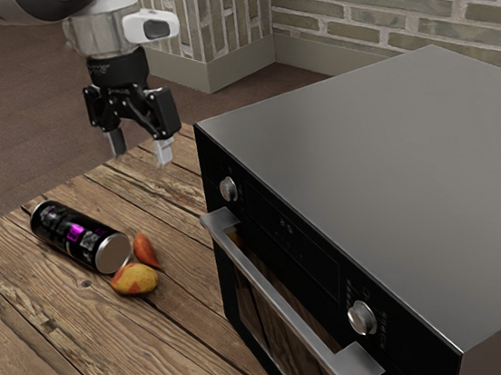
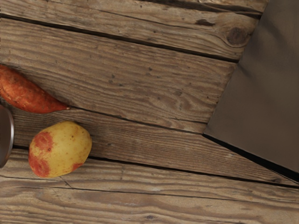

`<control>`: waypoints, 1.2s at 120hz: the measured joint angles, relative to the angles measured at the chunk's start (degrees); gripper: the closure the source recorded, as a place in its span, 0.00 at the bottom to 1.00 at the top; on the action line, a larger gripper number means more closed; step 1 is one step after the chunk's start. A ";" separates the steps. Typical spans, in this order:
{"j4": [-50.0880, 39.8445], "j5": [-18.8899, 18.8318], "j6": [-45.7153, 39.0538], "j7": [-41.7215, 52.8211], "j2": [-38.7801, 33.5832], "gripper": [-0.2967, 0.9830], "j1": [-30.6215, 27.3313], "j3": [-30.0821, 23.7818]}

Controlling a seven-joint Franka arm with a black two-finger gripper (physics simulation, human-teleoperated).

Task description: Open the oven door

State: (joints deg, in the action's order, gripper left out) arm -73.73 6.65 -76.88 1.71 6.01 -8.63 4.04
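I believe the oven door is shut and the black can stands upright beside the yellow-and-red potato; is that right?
Not quite: the exterior view shows the black can lying on its side. It is beside the yellow-and-red potato, and the oven door is shut.

Wall (image 1: 372,18): grey-tan bricks, pale mortar
Wall section beside it (image 1: 194,16): vertical pattern
Baseboard (image 1: 238,65): plain, beige
Floor (image 1: 7,121): brown
Table (image 1: 7,304): weathered wooden planks, dark seams

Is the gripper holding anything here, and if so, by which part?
Nothing is held. The gripper is open, its fingers apart with nothing between them, and clear of the oven door's handle.
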 joint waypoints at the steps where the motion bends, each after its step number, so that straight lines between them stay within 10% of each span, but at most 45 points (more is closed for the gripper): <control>1: 0.01 0.00 -0.12 0.01 0.00 0.23 0.00 0.00; 27: 4.81 0.28 -1.20 0.30 -1.89 0.23 0.52 0.80; 49: 14.38 7.08 7.28 12.91 -30.85 0.23 1.26 7.01; 62: -20.81 12.08 3.16 27.88 -60.15 0.23 4.10 -4.85; 73: -40.92 14.23 -5.83 40.81 -71.36 0.23 15.53 -12.54; 95: -45.84 12.84 -19.29 62.27 -62.74 0.23 20.00 -23.40; 144: -50.81 14.55 -36.74 91.00 -55.47 0.23 20.64 -20.71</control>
State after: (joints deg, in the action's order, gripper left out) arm -124.54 21.20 -113.62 92.72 -49.46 12.01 -16.67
